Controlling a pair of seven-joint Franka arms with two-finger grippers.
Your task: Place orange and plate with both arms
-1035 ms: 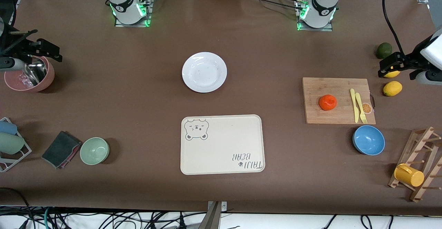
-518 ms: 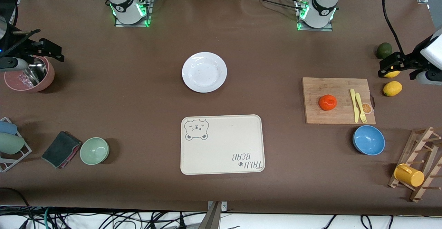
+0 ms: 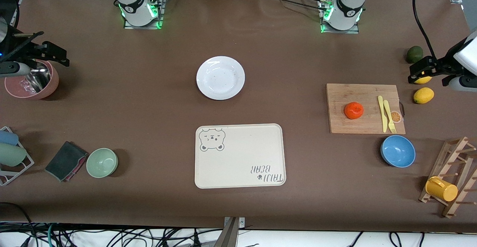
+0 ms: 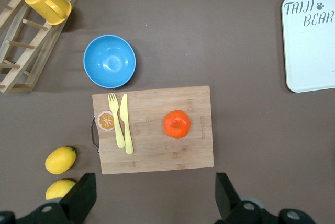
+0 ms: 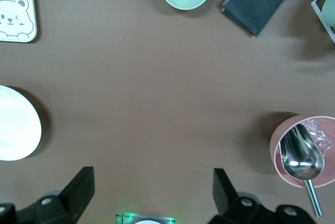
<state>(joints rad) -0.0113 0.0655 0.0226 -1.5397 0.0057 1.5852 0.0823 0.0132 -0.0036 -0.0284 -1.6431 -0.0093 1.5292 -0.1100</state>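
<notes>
The orange (image 3: 353,110) sits on a wooden cutting board (image 3: 365,124) toward the left arm's end of the table; it also shows in the left wrist view (image 4: 177,124). The white plate (image 3: 220,78) lies empty mid-table, farther from the front camera than the cream bear tray (image 3: 239,172); its edge shows in the right wrist view (image 5: 13,130). My left gripper (image 3: 428,73) hangs high near the cutting board, open and empty (image 4: 154,195). My right gripper (image 3: 37,49) hangs high over bare table between the plate and a pink bowl, open and empty (image 5: 152,187).
A yellow knife and fork (image 3: 386,113) lie on the board. A blue bowl (image 3: 398,151), two lemons (image 3: 423,95), an avocado (image 3: 414,54) and a rack with a yellow mug (image 3: 441,188) are nearby. The pink bowl with a scoop (image 3: 31,80), a green bowl (image 3: 102,162) and a dark cloth (image 3: 66,161) are at the right arm's end.
My right gripper has shifted very slightly. The left gripper, orange and plate have not moved.
</notes>
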